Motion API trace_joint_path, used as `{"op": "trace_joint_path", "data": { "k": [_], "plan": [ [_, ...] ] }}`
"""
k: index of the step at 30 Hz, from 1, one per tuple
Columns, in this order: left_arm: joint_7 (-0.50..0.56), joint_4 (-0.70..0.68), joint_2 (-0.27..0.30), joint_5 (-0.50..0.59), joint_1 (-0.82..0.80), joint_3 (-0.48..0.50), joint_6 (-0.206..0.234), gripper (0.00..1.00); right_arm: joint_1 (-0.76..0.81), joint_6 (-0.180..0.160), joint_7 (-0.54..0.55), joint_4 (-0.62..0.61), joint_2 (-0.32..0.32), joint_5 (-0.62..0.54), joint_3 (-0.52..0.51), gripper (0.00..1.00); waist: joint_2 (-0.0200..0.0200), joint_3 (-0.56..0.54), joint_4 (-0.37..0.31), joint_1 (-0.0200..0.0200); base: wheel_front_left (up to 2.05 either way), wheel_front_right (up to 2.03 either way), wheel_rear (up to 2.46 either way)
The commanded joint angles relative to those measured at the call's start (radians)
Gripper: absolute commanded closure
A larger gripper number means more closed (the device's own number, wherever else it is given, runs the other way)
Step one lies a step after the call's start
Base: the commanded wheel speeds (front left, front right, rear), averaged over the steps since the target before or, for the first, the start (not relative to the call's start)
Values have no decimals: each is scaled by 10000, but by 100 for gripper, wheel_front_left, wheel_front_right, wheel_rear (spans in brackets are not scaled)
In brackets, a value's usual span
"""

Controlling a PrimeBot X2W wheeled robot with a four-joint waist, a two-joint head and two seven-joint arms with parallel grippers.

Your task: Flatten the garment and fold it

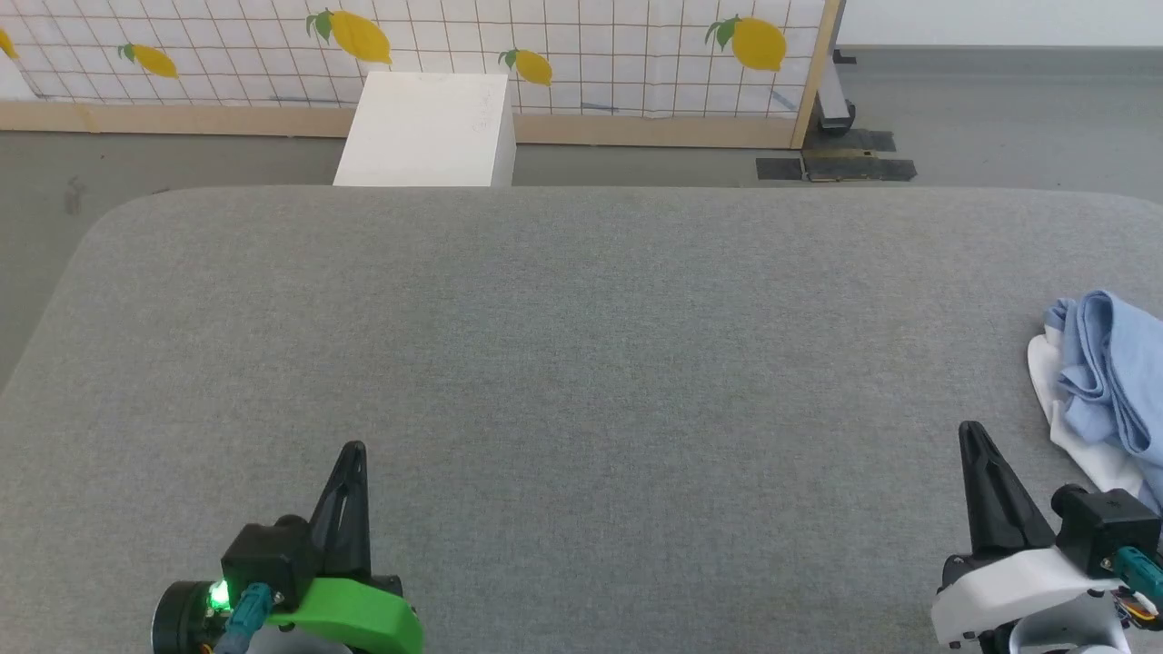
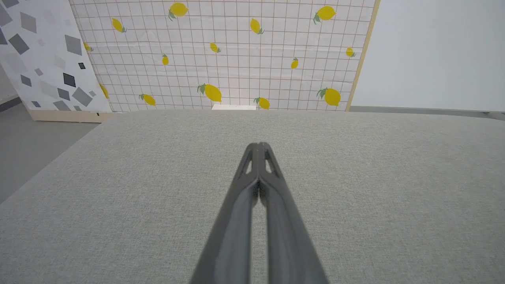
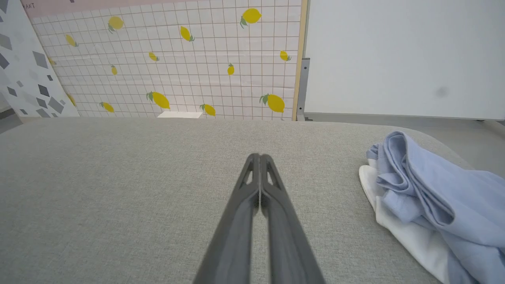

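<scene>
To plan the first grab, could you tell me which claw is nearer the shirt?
The right claw, white-mounted: the shirt lies beside it; the green-mounted left claw is far off.

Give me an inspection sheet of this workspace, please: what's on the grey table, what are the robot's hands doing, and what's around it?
Surface: grey fabric-covered table, rounded corners, mostly bare.
Job's things: light blue shirt, crumpled in a heap at the table's right edge, white cloth showing under it; not yet flattened.
Clutter: nothing seen.
Hands: left hand shut, holding nothing; right hand shut, holding nothing, beside the shirt but apart from it.
Cables: teal cable at the left wrist; teal plug at the right wrist.
Surroundings: lemon-print screen, white box and black floor tape behind the table.
</scene>
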Motion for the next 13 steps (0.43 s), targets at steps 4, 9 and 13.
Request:
{"op": "trace_joint_path", "data": {
  "k": [4,9,13],
  "plan": [
    [128,54,-128,197,-231,158,-101,100,-157,-6,74,-57,8,-98,80,100,0,-22,-19,0,0,0,0],
    [231,70,-211,332,-264,270,-176,100,-188,-6,138,-72,8,-137,145,100,0,-47,-41,0,0,0,0],
    [311,82,-276,437,-290,357,-233,100,-212,-7,187,-83,9,-168,195,100,0,-67,-58,0,0,0,0]
  ]
}}
